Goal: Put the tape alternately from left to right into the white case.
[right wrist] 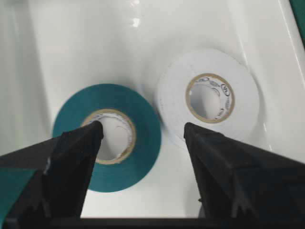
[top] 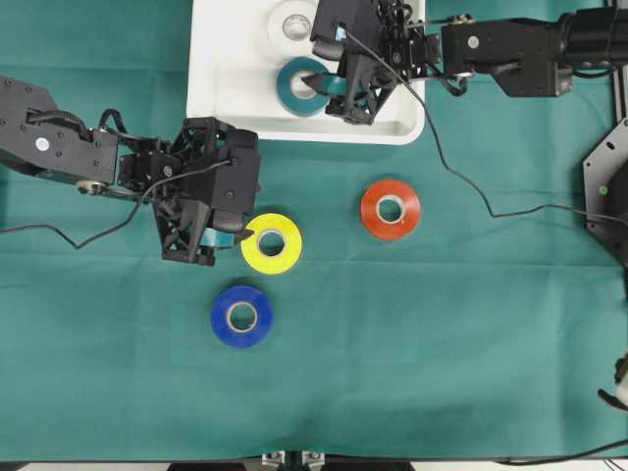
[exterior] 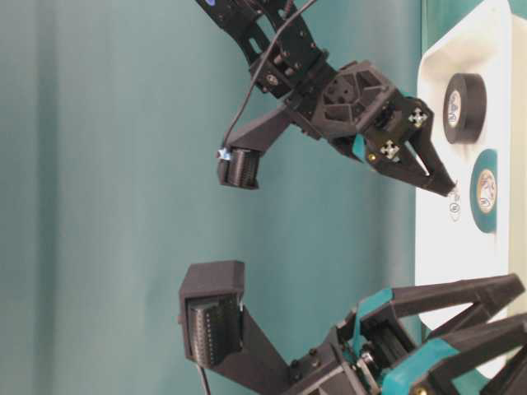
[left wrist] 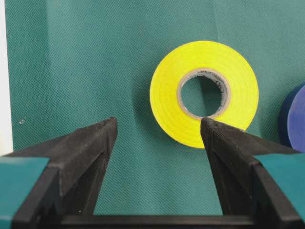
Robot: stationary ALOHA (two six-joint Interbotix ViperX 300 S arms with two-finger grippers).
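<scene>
Right gripper (top: 345, 96) wide open, empty, above teal roll (top: 301, 86) inside case (top: 221, 88) (drop done). Left gripper (top: 228, 238) agape, empty beside yellow roll (top: 272, 242); next: straddle, close.

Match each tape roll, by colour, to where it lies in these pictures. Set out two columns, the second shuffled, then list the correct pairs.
Column 1
1. teal roll
2. yellow roll
3. orange roll
4. blue roll

Column 2
A. on the green cloth, nearest the bottom of the overhead view
B. inside the white case
C. on the cloth, right of the yellow one
D. just ahead of the open left gripper

Pairs: 1-B, 2-D, 3-C, 4-A
</scene>
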